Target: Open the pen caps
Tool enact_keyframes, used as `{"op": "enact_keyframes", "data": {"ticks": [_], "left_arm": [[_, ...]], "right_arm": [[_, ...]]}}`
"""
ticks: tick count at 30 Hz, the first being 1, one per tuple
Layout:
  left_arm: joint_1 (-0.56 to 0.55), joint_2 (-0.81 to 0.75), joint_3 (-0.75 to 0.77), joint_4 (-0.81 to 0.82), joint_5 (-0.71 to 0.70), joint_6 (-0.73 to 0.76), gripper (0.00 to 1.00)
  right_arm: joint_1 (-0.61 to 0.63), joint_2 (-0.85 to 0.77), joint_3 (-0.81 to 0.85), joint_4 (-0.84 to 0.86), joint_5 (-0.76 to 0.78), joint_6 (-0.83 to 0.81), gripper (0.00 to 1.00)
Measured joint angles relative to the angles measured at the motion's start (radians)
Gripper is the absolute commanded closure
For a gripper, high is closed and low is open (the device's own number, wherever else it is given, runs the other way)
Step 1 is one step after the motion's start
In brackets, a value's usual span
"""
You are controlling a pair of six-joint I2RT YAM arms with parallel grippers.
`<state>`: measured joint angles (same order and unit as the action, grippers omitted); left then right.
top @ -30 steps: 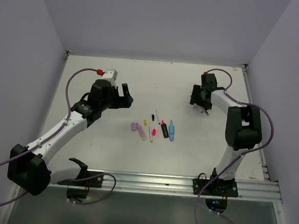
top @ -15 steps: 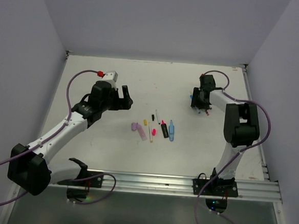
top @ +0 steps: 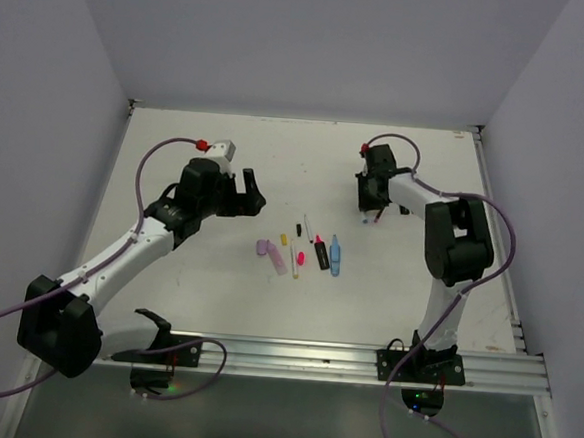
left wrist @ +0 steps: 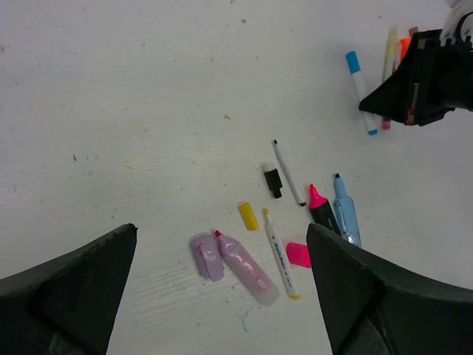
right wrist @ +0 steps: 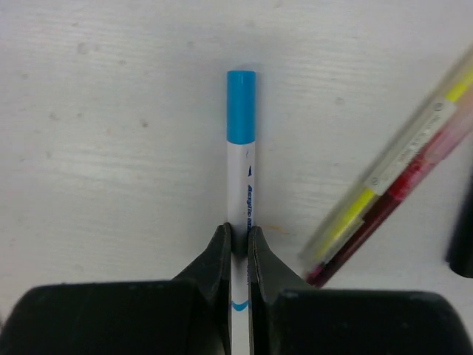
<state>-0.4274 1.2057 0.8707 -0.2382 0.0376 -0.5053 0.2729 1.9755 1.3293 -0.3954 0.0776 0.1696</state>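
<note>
My right gripper [right wrist: 238,240] is shut on the white barrel of a thin pen [right wrist: 240,188], and the pen's blue cap [right wrist: 241,107] is still on, pointing away from the jaws. The top view shows that gripper [top: 371,199] at the back right. Beside it lie a yellow pen [right wrist: 414,151] and a red pen [right wrist: 384,214], both capped. My left gripper [left wrist: 222,296] hangs open above the middle group. There an uncapped lilac highlighter [left wrist: 251,270] lies next to its lilac cap [left wrist: 207,257], with a loose yellow cap [left wrist: 248,215], pink cap [left wrist: 298,254] and black cap [left wrist: 273,180].
The middle group also holds a thin white marker [left wrist: 279,251], a thin black-tipped pen [left wrist: 288,174], a black highlighter with a bare pink tip [left wrist: 323,212] and a pale blue highlighter [left wrist: 344,214]. Grey walls enclose the white table [top: 167,290] on three sides.
My right gripper has moved left along the table and closed on the blue-capped pen. The left gripper has drifted slightly right and stayed open.
</note>
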Motion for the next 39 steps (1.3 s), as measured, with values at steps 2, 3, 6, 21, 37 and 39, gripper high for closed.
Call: {"op": "enact_keyframes", "data": {"ticks": [2, 3, 6, 21, 37, 39], "left_arm": [[0.000, 0.010, 0.000, 0.018, 0.020, -0.007, 0.00], [0.000, 0.016, 0.000, 0.027, 0.032, -0.009, 0.00], [0.000, 0.034, 0.000, 0.058, 0.068, -0.026, 0.02], [-0.041, 0.158, 0.023, 0.253, 0.184, -0.144, 0.17], [-0.093, 0.226, 0.059, 0.311, 0.137, -0.209, 0.48], [-0.095, 0.227, 0.059, 0.311, 0.127, -0.210, 0.50]], "right_arm": [[0.040, -0.006, -0.007, 0.013, -0.019, -0.002, 1.00], [0.059, -0.015, -0.020, 0.021, -0.034, -0.002, 1.00], [0.113, -0.063, -0.082, 0.054, -0.078, 0.010, 1.00], [0.364, -0.498, -0.381, 0.433, -0.237, 0.103, 1.00], [0.449, -0.506, -0.410, 0.542, -0.246, 0.107, 1.00], [0.452, -0.506, -0.411, 0.544, -0.247, 0.107, 1.00]]}}
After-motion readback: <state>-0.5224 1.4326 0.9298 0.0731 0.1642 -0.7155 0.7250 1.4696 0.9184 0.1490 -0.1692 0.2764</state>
